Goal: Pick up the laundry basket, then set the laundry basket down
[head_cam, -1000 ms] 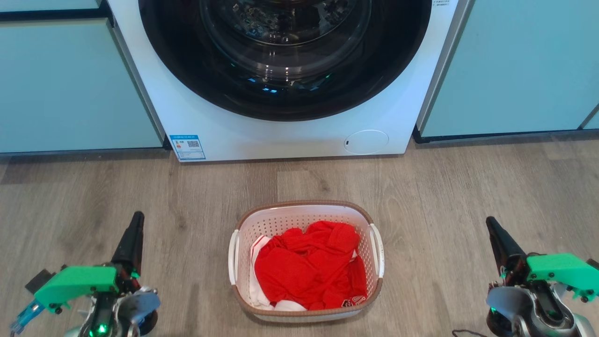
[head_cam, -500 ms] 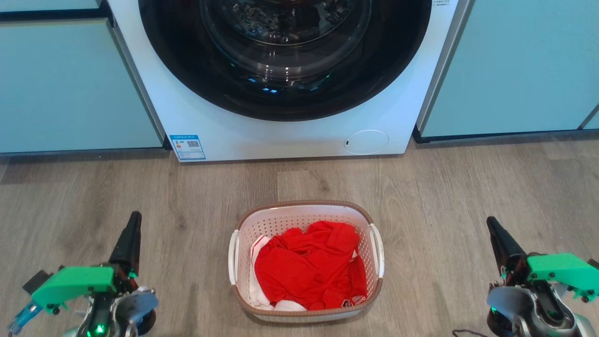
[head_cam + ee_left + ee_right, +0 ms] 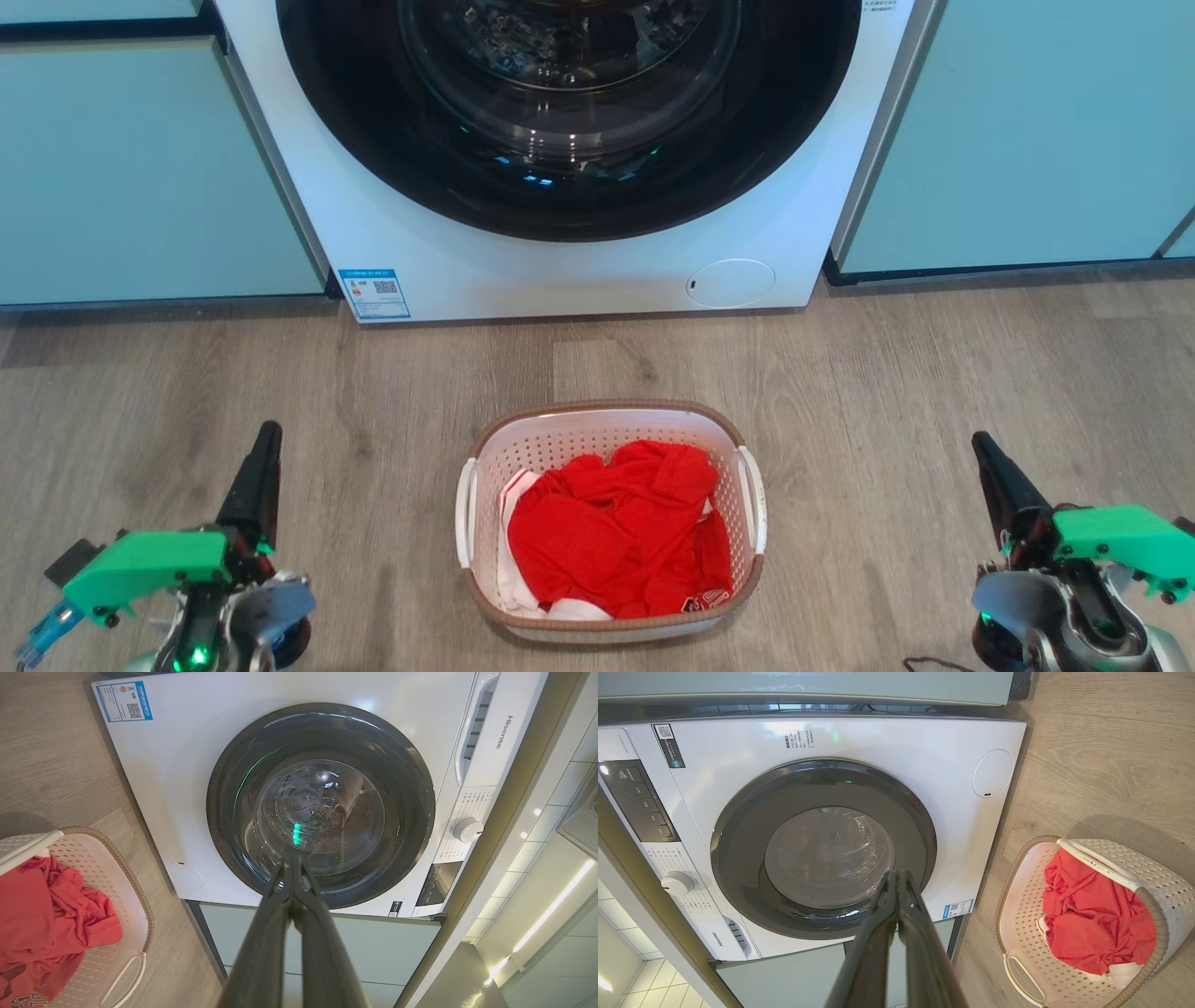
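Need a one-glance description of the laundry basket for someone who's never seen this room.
Find the white front-loading washing machine between pale green cabinets. On the wood floor directly in front of its door sits the laundry basket. It is small, white, perforated, with a brown rim, and holds red clothing.

Home laundry rm w/ washer, cabinets

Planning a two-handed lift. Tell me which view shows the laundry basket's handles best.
The head view: the whole laundry basket seen from above, both side handles clear. The left wrist view cuts it at the frame edge, with one handle whole. The right wrist view shows nearly all of it, but obliquely.
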Motion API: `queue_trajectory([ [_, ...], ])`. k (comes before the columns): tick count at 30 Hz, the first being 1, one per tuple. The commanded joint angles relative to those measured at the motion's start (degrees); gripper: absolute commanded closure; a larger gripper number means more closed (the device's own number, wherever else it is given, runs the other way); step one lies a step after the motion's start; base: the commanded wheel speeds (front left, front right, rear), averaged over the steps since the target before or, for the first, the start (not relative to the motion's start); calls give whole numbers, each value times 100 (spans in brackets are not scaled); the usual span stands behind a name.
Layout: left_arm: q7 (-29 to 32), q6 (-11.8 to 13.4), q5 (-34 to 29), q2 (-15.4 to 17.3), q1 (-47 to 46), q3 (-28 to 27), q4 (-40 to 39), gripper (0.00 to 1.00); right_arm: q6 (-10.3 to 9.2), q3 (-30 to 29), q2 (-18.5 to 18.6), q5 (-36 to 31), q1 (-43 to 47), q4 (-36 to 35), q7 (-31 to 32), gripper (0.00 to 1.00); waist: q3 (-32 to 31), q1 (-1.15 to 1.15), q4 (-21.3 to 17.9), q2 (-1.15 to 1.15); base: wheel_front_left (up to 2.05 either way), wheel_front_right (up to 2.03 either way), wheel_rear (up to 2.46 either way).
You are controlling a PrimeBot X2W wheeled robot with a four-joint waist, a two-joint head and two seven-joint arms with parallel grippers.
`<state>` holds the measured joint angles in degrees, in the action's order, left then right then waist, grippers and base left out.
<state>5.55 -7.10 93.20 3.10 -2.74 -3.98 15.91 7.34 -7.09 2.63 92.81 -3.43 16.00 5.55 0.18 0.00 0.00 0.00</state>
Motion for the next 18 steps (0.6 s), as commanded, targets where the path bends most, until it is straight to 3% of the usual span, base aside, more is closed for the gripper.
queue_trajectory([
  [1,39,-38,-48,28,-338,-186,-189,100,14,107,63,-23,-270,-200,53,100,0,0,0,0,0,0,0],
  [18,51,-38,-60,18,-340,-201,-189,100,14,95,55,-33,-272,-200,63,100,0,0,0,0,0,0,0],
])
